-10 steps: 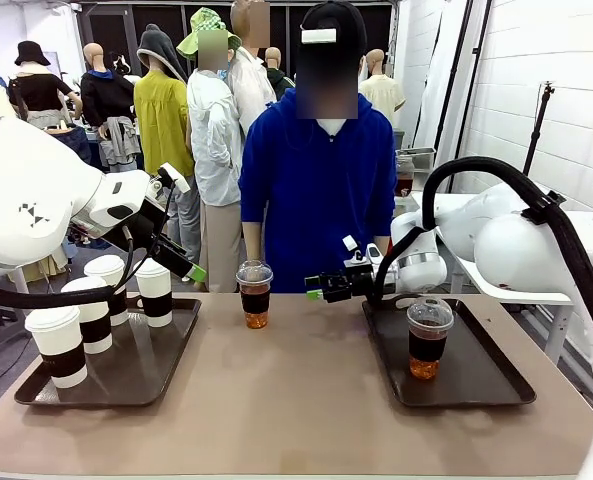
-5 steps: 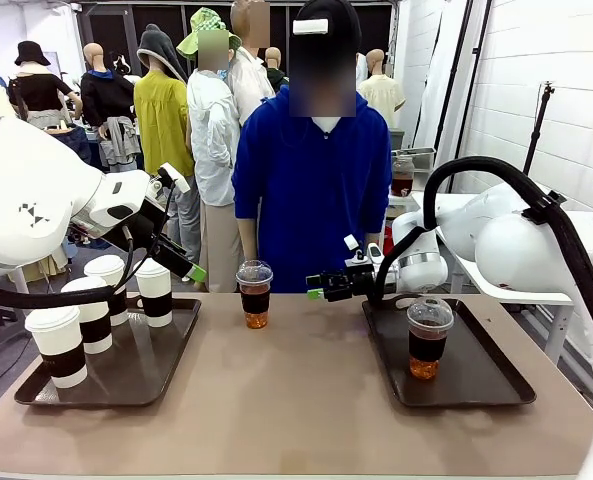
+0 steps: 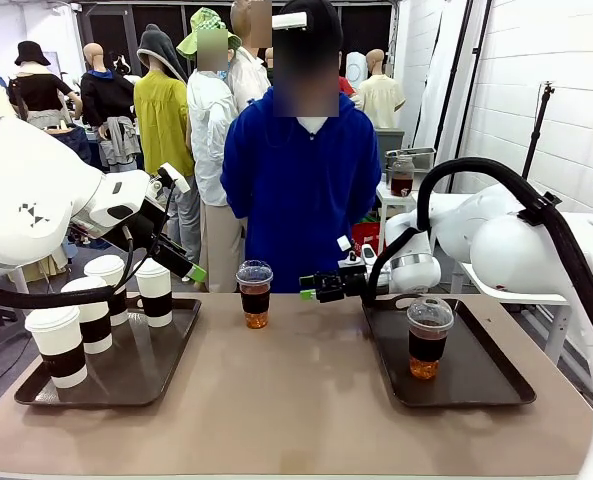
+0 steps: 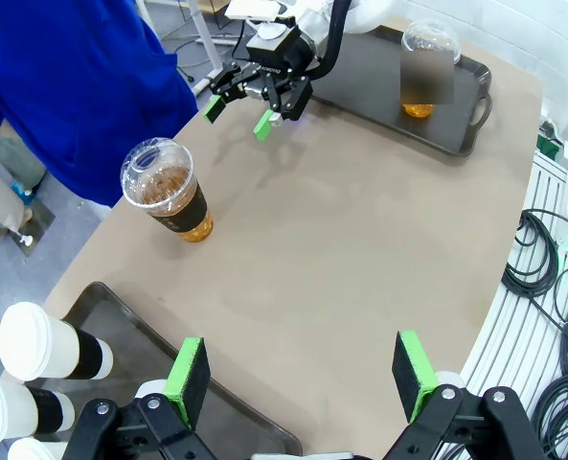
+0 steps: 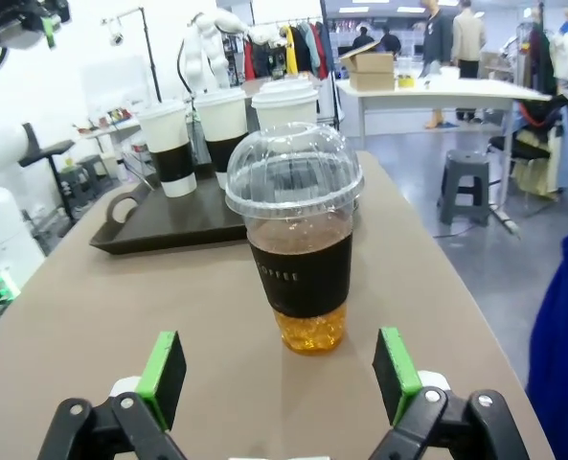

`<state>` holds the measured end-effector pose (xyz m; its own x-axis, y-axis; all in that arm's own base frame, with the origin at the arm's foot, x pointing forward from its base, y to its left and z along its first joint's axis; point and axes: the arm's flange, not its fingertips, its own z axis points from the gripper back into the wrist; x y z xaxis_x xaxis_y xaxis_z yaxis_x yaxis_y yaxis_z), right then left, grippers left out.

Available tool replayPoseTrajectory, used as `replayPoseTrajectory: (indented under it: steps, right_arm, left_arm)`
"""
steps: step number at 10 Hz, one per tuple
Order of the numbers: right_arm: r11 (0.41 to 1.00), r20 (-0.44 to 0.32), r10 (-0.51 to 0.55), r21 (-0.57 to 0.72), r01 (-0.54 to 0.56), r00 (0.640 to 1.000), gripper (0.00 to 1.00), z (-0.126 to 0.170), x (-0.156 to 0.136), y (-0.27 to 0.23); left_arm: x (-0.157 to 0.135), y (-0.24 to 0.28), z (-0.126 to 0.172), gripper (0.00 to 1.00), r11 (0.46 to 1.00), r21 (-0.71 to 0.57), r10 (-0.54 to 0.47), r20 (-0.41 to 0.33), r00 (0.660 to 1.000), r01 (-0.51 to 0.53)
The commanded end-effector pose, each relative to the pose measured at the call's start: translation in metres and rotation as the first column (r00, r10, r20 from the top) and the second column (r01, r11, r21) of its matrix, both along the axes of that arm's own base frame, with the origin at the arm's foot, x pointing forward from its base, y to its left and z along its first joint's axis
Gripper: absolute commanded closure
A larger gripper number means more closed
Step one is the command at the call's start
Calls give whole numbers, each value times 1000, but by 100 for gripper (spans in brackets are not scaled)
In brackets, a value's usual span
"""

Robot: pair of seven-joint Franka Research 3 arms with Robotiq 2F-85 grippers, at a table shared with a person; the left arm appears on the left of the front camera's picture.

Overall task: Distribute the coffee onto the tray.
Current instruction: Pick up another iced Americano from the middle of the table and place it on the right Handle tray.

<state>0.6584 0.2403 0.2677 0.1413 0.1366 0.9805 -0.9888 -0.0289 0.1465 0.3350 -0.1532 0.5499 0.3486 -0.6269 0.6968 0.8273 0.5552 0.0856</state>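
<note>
One clear cup (image 3: 255, 293) is stood near the tabletop's far edge, with the right end effector (image 3: 314, 290) held wide open and empty just beside it. Another clear cup (image 3: 428, 338) is set on the right tray (image 3: 496, 385); the left end effector (image 4: 303, 377) is spread open, empty, above the left tray (image 3: 166, 365) of four white cups (image 3: 94, 314)

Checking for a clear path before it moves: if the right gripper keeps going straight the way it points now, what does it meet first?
Most likely the clear plastic cup on the bare table: it stands centred ahead of the open right gripper, nothing between them.
</note>
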Motion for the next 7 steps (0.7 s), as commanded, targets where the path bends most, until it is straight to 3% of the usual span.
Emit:
replayPoseTrajectory:
  steps: [1, 7]
  right_arm:
    - [999, 11, -18, 28, 17, 1000, 0, -6, 5, 21]
    - [999, -17, 21, 28, -20, 1000, 0, -24, -4, 54]
  left_arm:
    - [1, 2, -1, 0, 1000, 0, -12, 6, 1000, 12]
    - [1, 2, -1, 0, 1000, 0, -12, 6, 1000, 12]
